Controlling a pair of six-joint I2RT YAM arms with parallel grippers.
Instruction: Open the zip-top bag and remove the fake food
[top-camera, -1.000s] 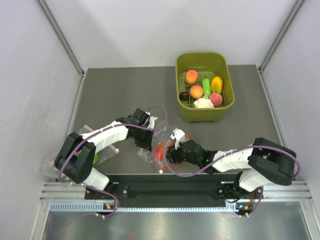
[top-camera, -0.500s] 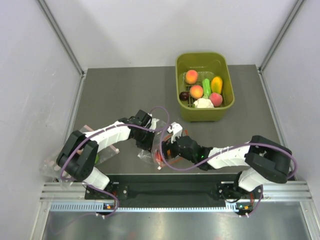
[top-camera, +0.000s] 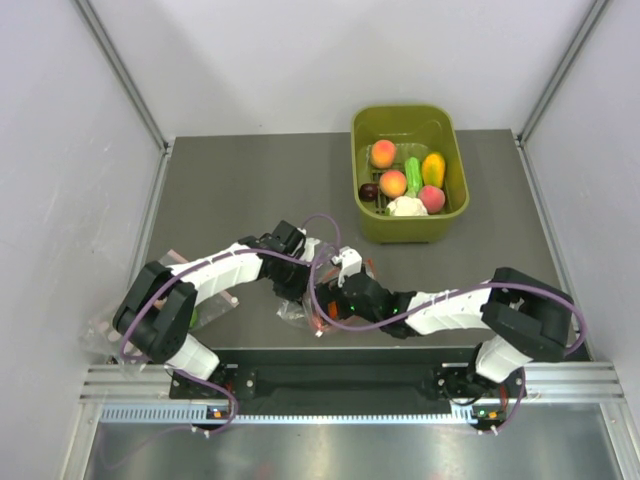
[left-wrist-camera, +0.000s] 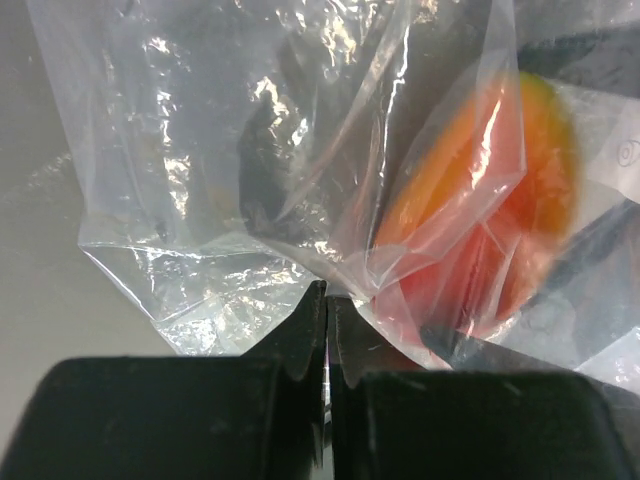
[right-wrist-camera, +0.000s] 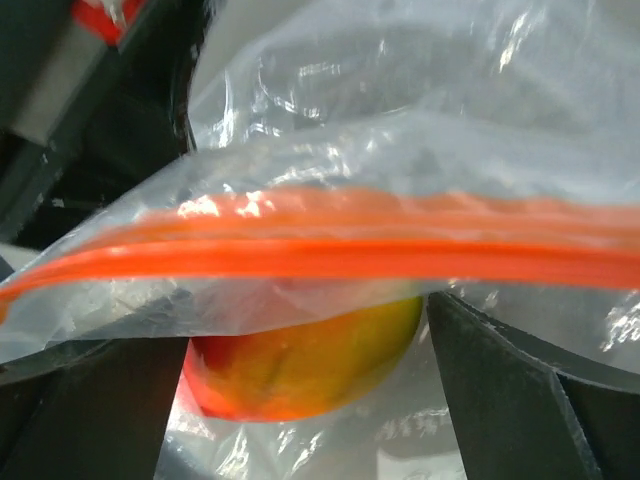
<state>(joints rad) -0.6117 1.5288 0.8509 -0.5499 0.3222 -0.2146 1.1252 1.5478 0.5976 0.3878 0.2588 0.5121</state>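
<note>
Near the table's (top-camera: 230, 190) front edge, the left gripper (left-wrist-camera: 327, 292) is clenched on the zip-top bag (left-wrist-camera: 200, 200), the right gripper (right-wrist-camera: 300, 325) gapes wide across its orange strip (right-wrist-camera: 300, 255), and 1 red-yellow fruit (left-wrist-camera: 490, 190) sits inside, not yet removed.

Crinkly clear plastic on the zip-top bag (right-wrist-camera: 330, 120), shiny with glare, orange-red zip strip (right-wrist-camera: 330, 255) smooth and translucent, fake food (right-wrist-camera: 300, 365) inside glossy yellow-red plastic, far-right bin (top-camera: 405, 232) smooth olive-green plastic, table (top-camera: 240, 190) matt grey.
</note>
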